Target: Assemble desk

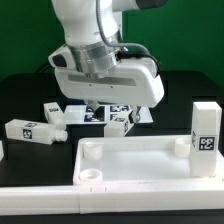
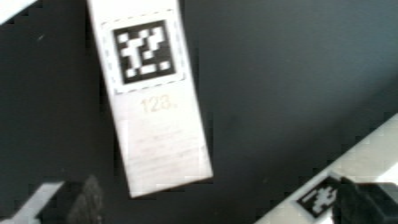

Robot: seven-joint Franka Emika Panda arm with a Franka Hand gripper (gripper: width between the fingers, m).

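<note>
Gripper hung low over the back of the table, about 12 o'clock in the exterior view, jaws spread most of the way and holding nothing. The wrist view showed one lying leg beneath it, tag up, seemingly askew to the jaw line. Desk panel lay at 6 o'clock, sockets up, with an upright leg at its 3 o'clock corner; we could not tell whether it was seated. Risks we noted: closing on the skewed leg could pinch one corner and spin it away. The marker board sat close by and a loose leg lay at 9 o'clock, so a finger might land on the wrong thing. A careless carry toward the panel could clip the upright leg and topple it.
</note>
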